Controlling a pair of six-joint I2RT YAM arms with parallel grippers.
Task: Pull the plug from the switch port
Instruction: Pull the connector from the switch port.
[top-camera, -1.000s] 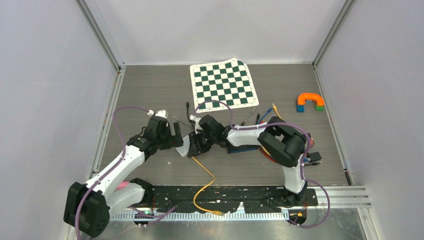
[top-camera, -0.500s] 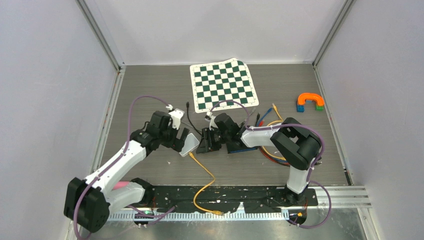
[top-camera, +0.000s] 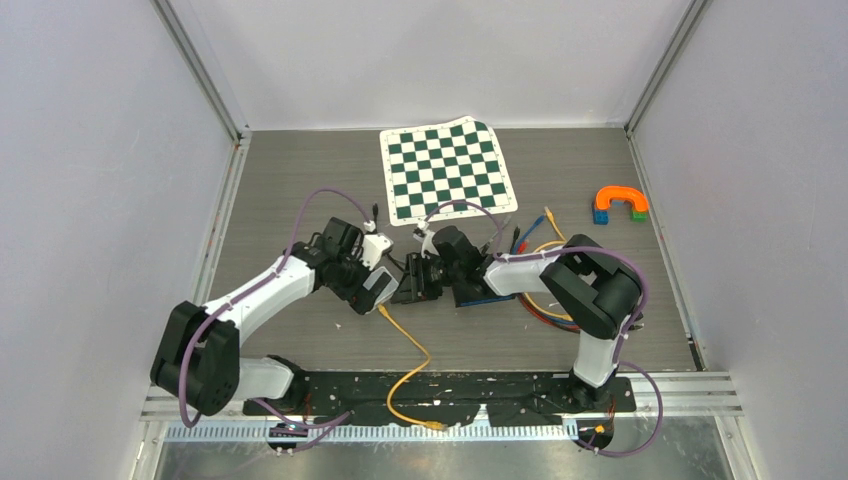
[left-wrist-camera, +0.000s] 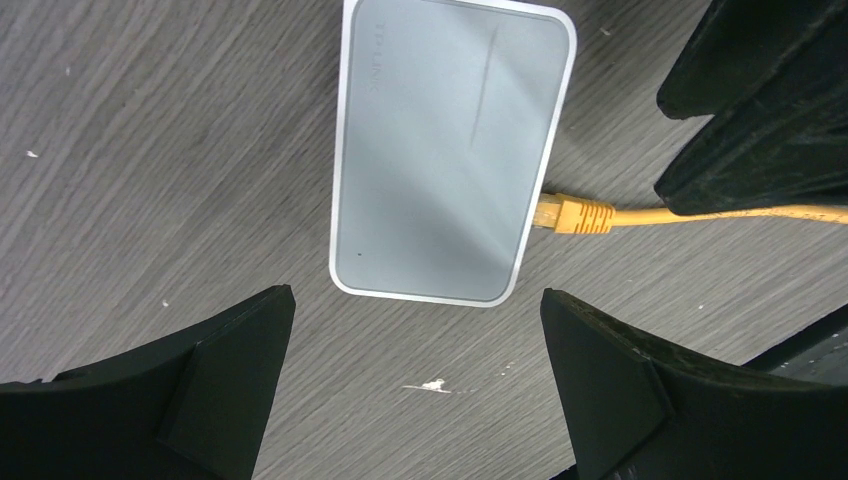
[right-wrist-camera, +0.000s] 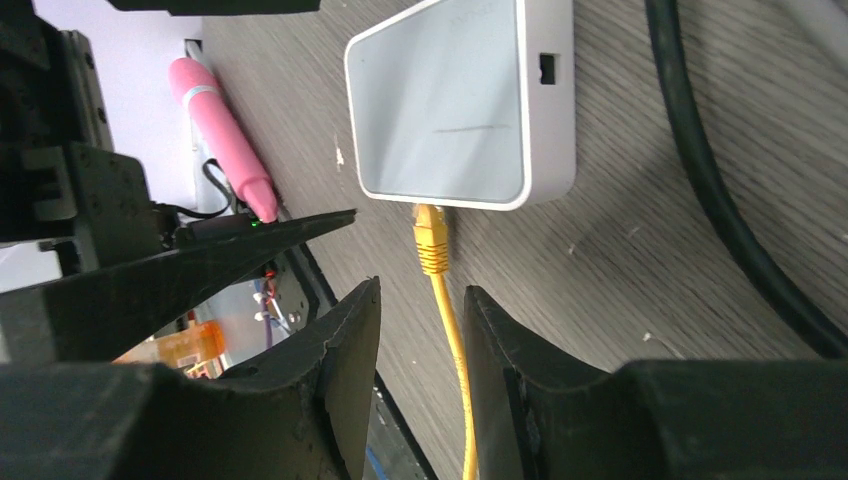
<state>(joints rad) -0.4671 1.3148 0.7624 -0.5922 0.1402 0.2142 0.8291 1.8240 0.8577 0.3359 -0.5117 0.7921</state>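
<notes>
Tracing from the near edge, the yellow cable (top-camera: 412, 372) runs up the table (top-camera: 300, 180) to its plug (right-wrist-camera: 432, 240), which is still seated in the switch (right-wrist-camera: 460, 110) port, so no pull yet; the step in hand looks like setting up the grip. R gripper (right-wrist-camera: 422, 290) sits low w/ fingers half-parted, beside the cable just behind the plug, not visibly pinching it. L gripper (left-wrist-camera: 415, 310) hovers over the switch, fingers spread wide, holding nothing. Next move prob needs L to pin the switch body & R to clamp the plug, then draw it straight out along the port. Chess mat (top-camera: 448, 170) lies beyond, well apart
</notes>
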